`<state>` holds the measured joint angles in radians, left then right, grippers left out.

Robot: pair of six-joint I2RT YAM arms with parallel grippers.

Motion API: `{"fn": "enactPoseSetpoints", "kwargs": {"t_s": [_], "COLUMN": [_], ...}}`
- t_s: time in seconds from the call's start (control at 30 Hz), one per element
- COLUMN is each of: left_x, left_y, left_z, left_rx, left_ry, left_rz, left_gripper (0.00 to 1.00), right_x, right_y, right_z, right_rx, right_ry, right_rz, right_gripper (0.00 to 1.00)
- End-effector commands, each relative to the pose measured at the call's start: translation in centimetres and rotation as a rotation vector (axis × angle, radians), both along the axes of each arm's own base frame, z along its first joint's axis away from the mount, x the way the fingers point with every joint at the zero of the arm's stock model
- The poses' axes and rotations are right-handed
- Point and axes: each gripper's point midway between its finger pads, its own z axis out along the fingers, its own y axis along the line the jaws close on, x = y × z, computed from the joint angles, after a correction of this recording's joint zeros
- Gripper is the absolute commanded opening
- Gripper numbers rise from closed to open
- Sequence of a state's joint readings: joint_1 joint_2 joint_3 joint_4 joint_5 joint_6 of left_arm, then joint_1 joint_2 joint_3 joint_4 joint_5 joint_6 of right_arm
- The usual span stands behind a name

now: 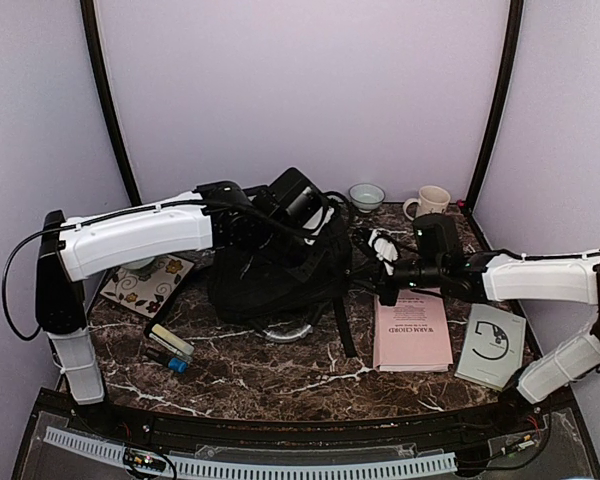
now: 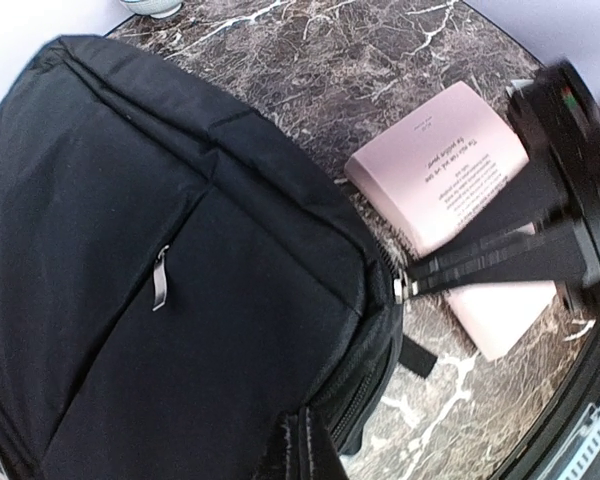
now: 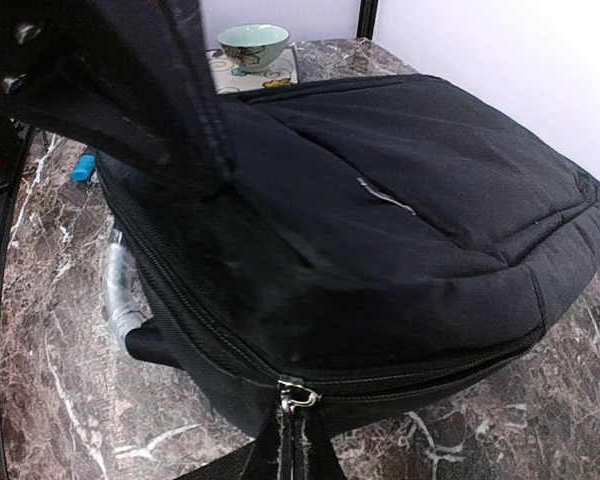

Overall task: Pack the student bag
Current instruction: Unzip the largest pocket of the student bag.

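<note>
The student bag (image 1: 270, 275) lies flat in the middle of the marble table, black fabric with its zipper running along the side (image 3: 180, 300). My left gripper (image 2: 305, 445) reaches over the bag from the left and is shut on a fold of the fabric at its edge, just beside the zipper. My right gripper (image 3: 300, 440) comes in from the right and is shut on the metal zipper pull (image 3: 300, 393). That same pull (image 2: 400, 288) shows at the tips of the right fingers in the left wrist view. The inside of the bag is hidden.
A pink book (image 1: 412, 335) and a grey booklet (image 1: 492, 345) lie right of the bag. A mug (image 1: 430, 203) and a bowl (image 1: 366, 195) stand at the back. A floral pad (image 1: 145, 288) and pens (image 1: 170, 347) lie at the left. A strap (image 1: 342, 325) trails forward.
</note>
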<state>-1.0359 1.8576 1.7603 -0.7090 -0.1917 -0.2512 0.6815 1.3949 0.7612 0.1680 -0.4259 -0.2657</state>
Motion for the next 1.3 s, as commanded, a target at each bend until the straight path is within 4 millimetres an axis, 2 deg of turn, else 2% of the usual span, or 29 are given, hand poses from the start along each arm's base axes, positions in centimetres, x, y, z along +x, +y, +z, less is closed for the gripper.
{"fn": "enactPoseSetpoints", "kwargs": {"t_s": [0.0,0.27,0.37,0.7,0.87,1.0,1.07,1.1,1.2,1.27], "left_x": [2.4,3.6,3.6,3.9,4.0,3.7,3.4,3.1,1.8,0.8], "left_y": [-0.7,-3.5,-5.3,-8.9,-9.2,-8.4,-7.3,-6.7,-4.5,-2.8], "left_z": [0.6,1.1,2.0,5.1,5.3,5.3,6.3,6.6,7.7,8.0], "left_rx": [-0.042,-0.215,-0.299,-0.488,-0.504,-0.435,-0.376,-0.349,-0.272,-0.225], "left_ry": [-0.006,0.093,0.118,0.164,0.171,0.154,0.125,0.12,0.102,0.095], "left_rz": [0.098,0.135,0.1,0.063,0.062,0.028,0.002,-0.019,-0.091,-0.131], "left_gripper": [0.0,0.0,0.0,0.0,0.0,0.0,0.05,0.12,0.43,0.6], "right_x": [-2.5,-2.9,-2.8,-1.6,-1.6,-1.6,-1.6,-1.5,-1.6,-1.5], "right_y": [0.5,0.1,0.2,0.4,0.2,-0.5,-0.9,-1.0,-1.3,-1.5], "right_z": [0.8,2.6,2.8,3.6,4.1,4.3,4.3,4.4,4.6,4.5], "right_rx": [0.004,0.092,0.124,0.196,0.232,0.225,0.219,0.22,0.225,0.221], "right_ry": [0.037,0.054,0.073,0.099,0.097,0.059,0.046,0.041,0.025,0.023], "right_rz": [0.059,0.012,-0.011,-0.088,-0.104,-0.127,-0.14,-0.149,-0.158,-0.167], "right_gripper": [0.0,0.0,0.0,0.0,0.0,0.0,0.0,0.0,0.0,0.0]}}
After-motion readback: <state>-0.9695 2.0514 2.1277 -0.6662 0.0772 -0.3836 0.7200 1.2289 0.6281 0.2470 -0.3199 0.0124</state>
